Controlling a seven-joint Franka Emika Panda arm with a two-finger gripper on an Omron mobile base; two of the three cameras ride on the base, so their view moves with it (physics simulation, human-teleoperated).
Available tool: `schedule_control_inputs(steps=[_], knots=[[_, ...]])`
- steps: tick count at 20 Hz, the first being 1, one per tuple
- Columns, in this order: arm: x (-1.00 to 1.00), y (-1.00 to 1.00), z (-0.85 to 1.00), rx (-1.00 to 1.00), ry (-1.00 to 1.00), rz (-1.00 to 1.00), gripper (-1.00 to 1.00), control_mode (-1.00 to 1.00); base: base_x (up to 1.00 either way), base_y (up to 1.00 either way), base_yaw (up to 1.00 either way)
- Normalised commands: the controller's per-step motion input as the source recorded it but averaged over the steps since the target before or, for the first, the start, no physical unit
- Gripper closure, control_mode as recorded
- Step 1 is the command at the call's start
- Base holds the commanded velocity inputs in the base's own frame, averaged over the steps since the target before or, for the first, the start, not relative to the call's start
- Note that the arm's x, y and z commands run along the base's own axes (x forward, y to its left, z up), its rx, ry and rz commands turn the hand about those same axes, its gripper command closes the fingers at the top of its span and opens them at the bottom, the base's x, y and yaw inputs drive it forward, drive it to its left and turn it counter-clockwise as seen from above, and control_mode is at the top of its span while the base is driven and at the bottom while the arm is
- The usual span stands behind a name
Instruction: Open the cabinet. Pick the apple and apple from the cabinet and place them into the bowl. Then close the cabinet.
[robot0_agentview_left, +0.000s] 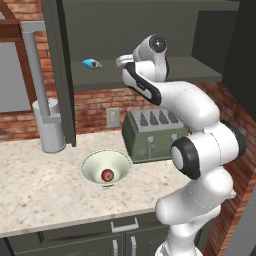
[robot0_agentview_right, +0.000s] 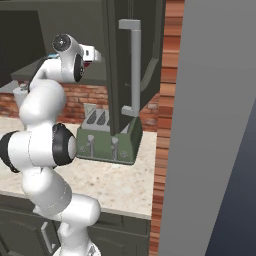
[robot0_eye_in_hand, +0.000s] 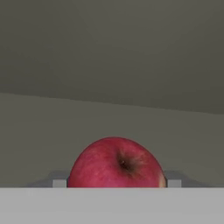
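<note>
The cabinet (robot0_agentview_left: 190, 70) stands with both doors swung open. My gripper (robot0_eye_in_hand: 116, 183) reaches in over its shelf, and a red apple (robot0_eye_in_hand: 116, 164) sits between the two fingertips (robot0_eye_in_hand: 60, 182), which press against its sides. In the right base view the hand (robot0_agentview_right: 94, 54) is at shelf height, left of the open right door (robot0_agentview_right: 117, 65). A second red apple (robot0_agentview_left: 107, 175) lies in the pale bowl (robot0_agentview_left: 95, 161) on the counter, below and left of the hand (robot0_agentview_left: 124, 61).
A small blue packet (robot0_agentview_left: 92, 63) lies on the shelf, left of the hand. A green toaster (robot0_agentview_left: 150, 132) stands under the cabinet, right of the bowl. A grey canister (robot0_agentview_left: 50, 130) stands at the back left, behind the left door's bar handle (robot0_agentview_left: 36, 65).
</note>
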Motion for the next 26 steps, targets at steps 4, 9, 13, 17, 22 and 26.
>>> schedule_control_inputs(steps=[4, 9, 13, 17, 22, 26], knots=[[-0.59, 0.0, 0.0, 0.0, 0.0, 0.0, 1.0, -1.0, 0.0, 0.0, 0.0], [-1.0, 0.0, 0.0, 0.03, 0.0, 0.0, 1.0, -1.0, 0.0, 0.0, 0.0], [-1.0, 0.0, 0.0, 0.08, 0.0, 0.0, 1.0, -1.0, 0.0, 0.0, 0.0], [-1.0, 0.0, 0.0, 0.08, 0.04, 0.0, 1.0, -1.0, 0.0, 0.0, 0.0], [-1.0, 0.01, -0.04, 0.05, 0.17, 0.0, 1.0, -1.0, 0.0, 0.0, 0.0], [-0.92, 0.3, -0.5, 0.0, 0.31, 0.06, 1.0, -1.0, 0.0, 0.0, 0.0]])
